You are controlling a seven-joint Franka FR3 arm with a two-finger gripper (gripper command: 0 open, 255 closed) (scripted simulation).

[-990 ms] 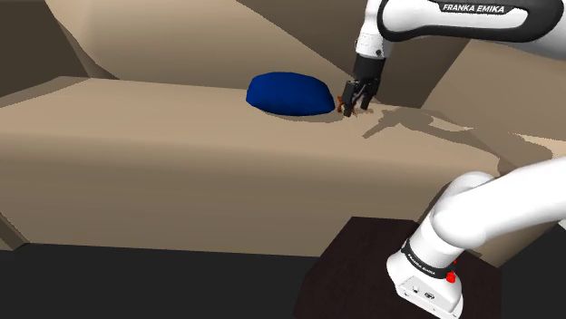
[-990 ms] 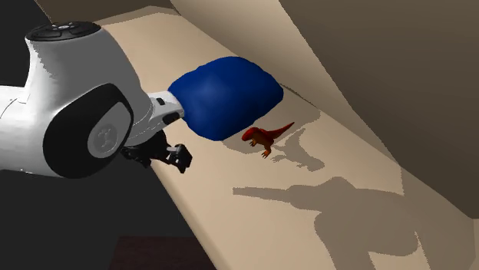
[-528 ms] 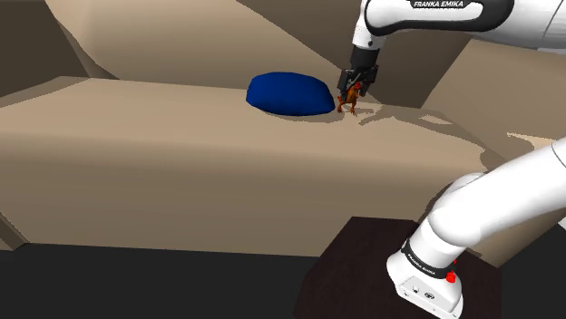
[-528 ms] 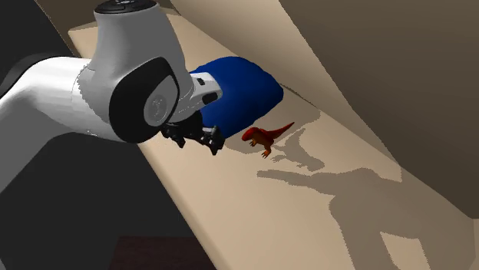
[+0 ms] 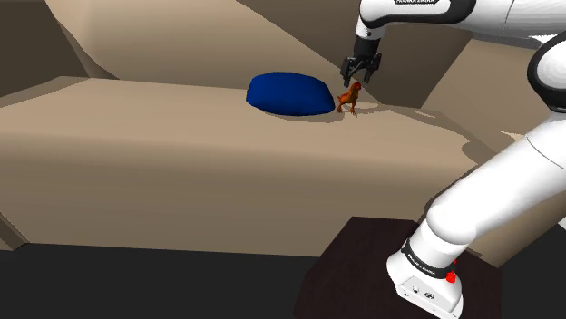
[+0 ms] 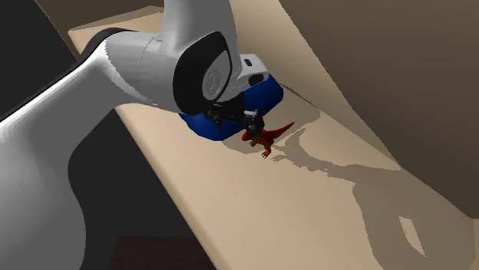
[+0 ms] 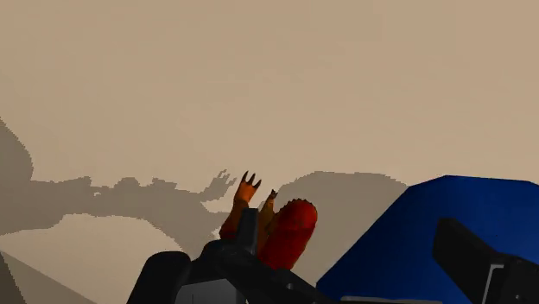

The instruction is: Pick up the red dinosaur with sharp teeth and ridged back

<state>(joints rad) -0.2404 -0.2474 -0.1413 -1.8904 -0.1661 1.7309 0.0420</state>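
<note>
One step underway, the approach, with hand (image 5: 360, 78) spread apart, empty, just above red dinosaur (image 5: 347, 98) standing on sofa (image 5: 181, 163) beside blue cushion (image 5: 288, 93); next, lower astride its body, then close

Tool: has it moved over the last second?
Yes. In the second exterior view the tool has swung to the view's right, up to the blue cushion, and now hangs open right by the dinosaur.

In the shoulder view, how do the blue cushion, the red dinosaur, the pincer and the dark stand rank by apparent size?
1. the dark stand, though nearest the camera
2. the blue cushion
3. the pincer and the red dinosaur, about alike
</note>
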